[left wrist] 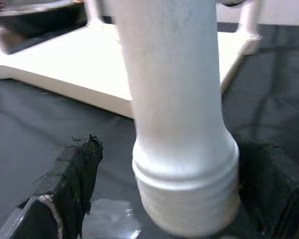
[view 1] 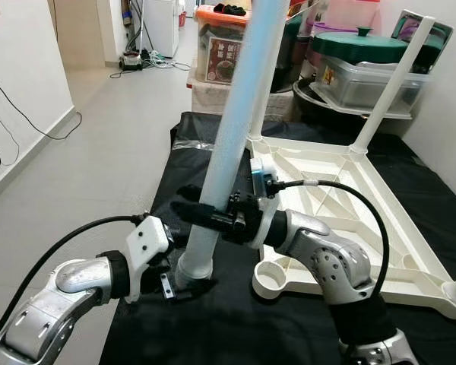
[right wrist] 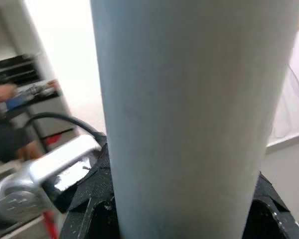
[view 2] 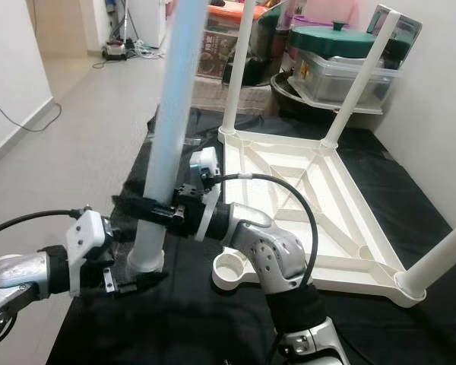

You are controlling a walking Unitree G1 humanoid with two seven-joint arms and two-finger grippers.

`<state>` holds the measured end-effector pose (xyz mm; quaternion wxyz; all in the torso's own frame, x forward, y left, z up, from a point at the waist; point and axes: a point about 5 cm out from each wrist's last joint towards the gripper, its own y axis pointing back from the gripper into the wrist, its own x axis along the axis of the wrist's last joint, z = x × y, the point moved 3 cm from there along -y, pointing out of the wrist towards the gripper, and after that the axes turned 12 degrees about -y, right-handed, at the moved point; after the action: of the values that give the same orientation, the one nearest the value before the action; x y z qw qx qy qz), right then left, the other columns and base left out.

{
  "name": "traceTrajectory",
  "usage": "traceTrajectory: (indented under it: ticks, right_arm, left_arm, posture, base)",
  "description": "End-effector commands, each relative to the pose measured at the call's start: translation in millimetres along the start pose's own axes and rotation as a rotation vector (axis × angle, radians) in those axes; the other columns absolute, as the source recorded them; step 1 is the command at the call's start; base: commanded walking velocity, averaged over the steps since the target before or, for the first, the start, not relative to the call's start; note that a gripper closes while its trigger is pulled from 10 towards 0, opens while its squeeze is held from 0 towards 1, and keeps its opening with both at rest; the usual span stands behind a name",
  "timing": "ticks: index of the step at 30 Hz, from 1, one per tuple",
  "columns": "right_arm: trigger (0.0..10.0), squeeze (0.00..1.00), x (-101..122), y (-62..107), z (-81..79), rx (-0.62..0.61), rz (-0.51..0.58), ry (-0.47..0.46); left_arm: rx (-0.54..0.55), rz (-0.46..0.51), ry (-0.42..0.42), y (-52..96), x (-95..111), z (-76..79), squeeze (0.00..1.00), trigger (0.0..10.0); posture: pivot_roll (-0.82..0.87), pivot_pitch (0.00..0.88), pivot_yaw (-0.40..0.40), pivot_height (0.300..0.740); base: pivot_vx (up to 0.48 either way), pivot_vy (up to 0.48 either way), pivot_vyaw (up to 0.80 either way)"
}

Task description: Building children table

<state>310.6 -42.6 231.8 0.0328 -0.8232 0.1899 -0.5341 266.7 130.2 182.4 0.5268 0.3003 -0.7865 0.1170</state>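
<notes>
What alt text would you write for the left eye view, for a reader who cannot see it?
The right gripper holds a loose white table leg nearly upright over a black mat: the left gripper is open around its threaded bottom end, the right gripper higher up. Beside it lies the upturned white tabletop, its near corner socket still empty.

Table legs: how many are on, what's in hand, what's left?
Done: three legs stand in the upturned tabletop, e.g. the far-right leg. In hand: the fourth leg, upright over the black mat, right gripper mid-shaft, left gripper open around its threaded end. Left: seat it in the empty near corner socket.
</notes>
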Motion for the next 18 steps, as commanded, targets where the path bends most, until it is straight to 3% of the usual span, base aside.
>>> traceTrajectory:
  ticks: [1, 3, 4, 7, 8, 12, 16, 18]
  right_arm:
    - [0.0, 0.0, 14, 10.8, 15.6, -0.102, 0.06, 0.025]
    - [0.0, 0.0, 14, 10.8, 15.6, -0.102, 0.06, 0.025]
    - [0.0, 0.0, 23, 15.1, 27.7, -0.192, 0.114, 0.028]
    - [0.0, 0.0, 23, 15.1, 27.7, -0.192, 0.114, 0.028]
    - [0.0, 0.0, 29, 16.8, 34.8, -0.259, 0.164, 0.025]
    - [0.0, 0.0, 28, 5.7, 32.0, -0.31, 0.223, 0.008]
    - [0.0, 0.0, 28, 5.7, 32.0, -0.31, 0.223, 0.008]
    - [0.0, 0.0, 23, -2.2, 26.1, -0.305, 0.229, 0.005]
  left_arm:
    - [0.146, -0.038, 0.001, 7.7, -5, -19.6, 0.0, 10.0]
    - [0.146, -0.038, 0.001, 7.7, -5, -19.6, 0.0, 10.0]
    - [0.222, -0.053, 0.015, 10.6, -8, -29.6, 0.0, 10.0]
    - [0.222, -0.053, 0.015, 10.6, -8, -29.6, 0.0, 10.0]
    - [0.235, -0.038, 0.04, 8.8, -8, -28.7, 0.0, 10.0]
    - [0.211, -0.018, 0.077, -3.8, -12, -20.1, 0.0, 10.0]
    - [0.211, -0.018, 0.077, -3.8, -12, -20.1, 0.0, 10.0]
    - [0.187, -0.009, 0.079, -9.9, -12, -17.1, 0.0, 10.0]
  posture:
    - [0.12, 0.0, -0.124, 0.74]
    - [0.12, 0.0, -0.124, 0.74]
    - [0.12, 0.0, -0.124, 0.74]
    - [0.12, 0.0, -0.124, 0.74]
    - [0.11, 0.0, -0.123, 0.74]
    - [0.11, 0.0, -0.114, 0.74]
    - [0.11, 0.0, -0.114, 0.74]
    - [0.1, 0.0, -0.107, 0.74]
  base:
    - [0.0, 0.0, 0.0]
    - [0.0, 0.0, 0.0]
    - [0.0, 0.0, 0.0]
    - [0.0, 0.0, 0.0]
    - [0.0, 0.0, 0.0]
    - [0.0, 0.0, 0.0]
    - [0.0, 0.0, 0.0]
    - [0.0, 0.0, 0.0]
